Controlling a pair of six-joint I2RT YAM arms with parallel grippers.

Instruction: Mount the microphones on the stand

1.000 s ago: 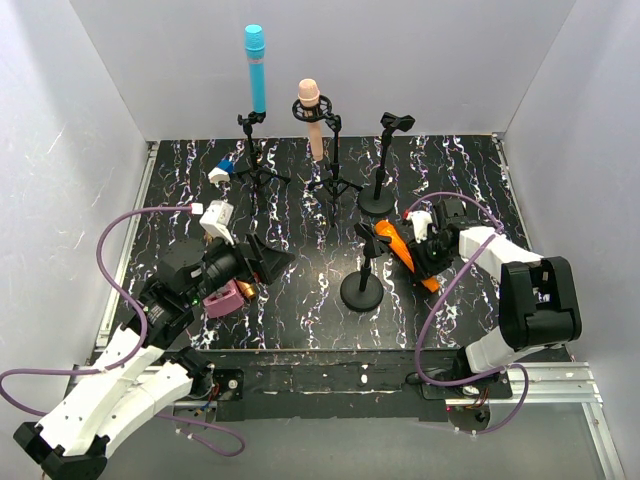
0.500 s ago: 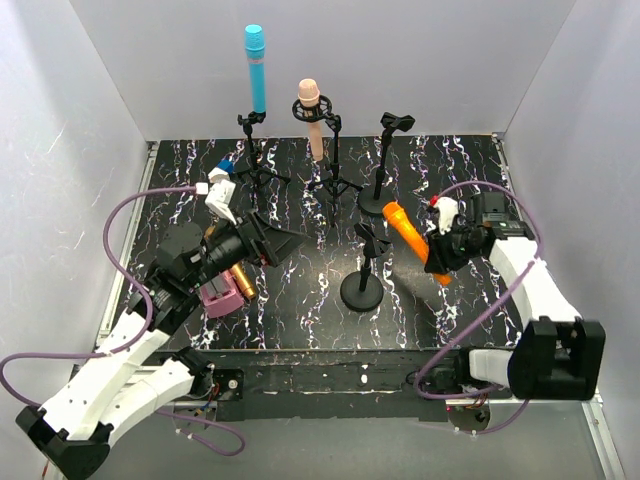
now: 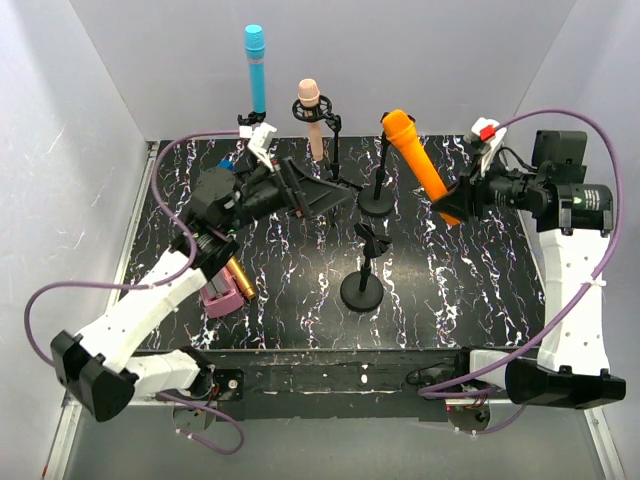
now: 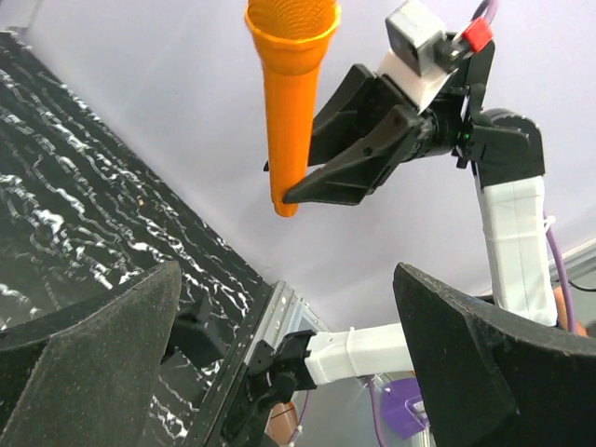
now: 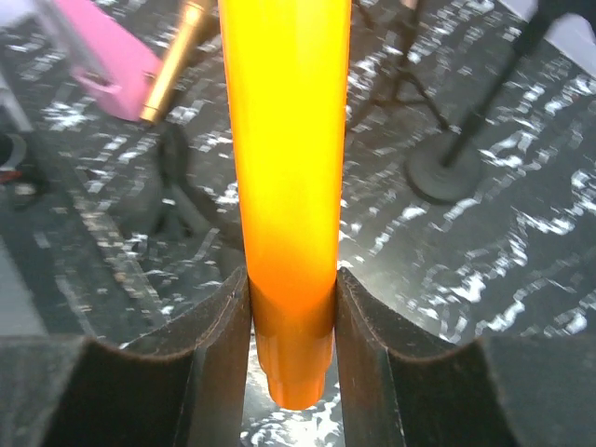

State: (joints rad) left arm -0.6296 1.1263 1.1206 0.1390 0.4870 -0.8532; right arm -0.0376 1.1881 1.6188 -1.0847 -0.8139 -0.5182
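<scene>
The cyan microphone (image 3: 256, 70) and the pale pink microphone (image 3: 310, 115) stand upright in tripod stands at the back. My right gripper (image 3: 455, 205) is shut on the lower end of the orange microphone (image 3: 418, 158) and holds it high, head tilted up toward the back stand (image 3: 378, 195). The right wrist view shows the orange microphone (image 5: 284, 140) clamped between the fingers (image 5: 209, 345). The golden-brown microphone (image 3: 240, 282) lies on the table at the left. My left gripper (image 3: 325, 195) is open and empty, raised near the tripod stands, facing the orange microphone (image 4: 291, 93).
A flat pink box (image 3: 220, 298) lies next to the golden-brown microphone. A short round-base stand (image 3: 362, 290) with an empty clip (image 3: 372, 238) stands in the middle. A small white and blue piece is hidden behind my left arm. Purple cables loop off both arms.
My right gripper has lifted the orange microphone from low over the table up and back to the right. My left arm has risen and swung from front left to back centre.
</scene>
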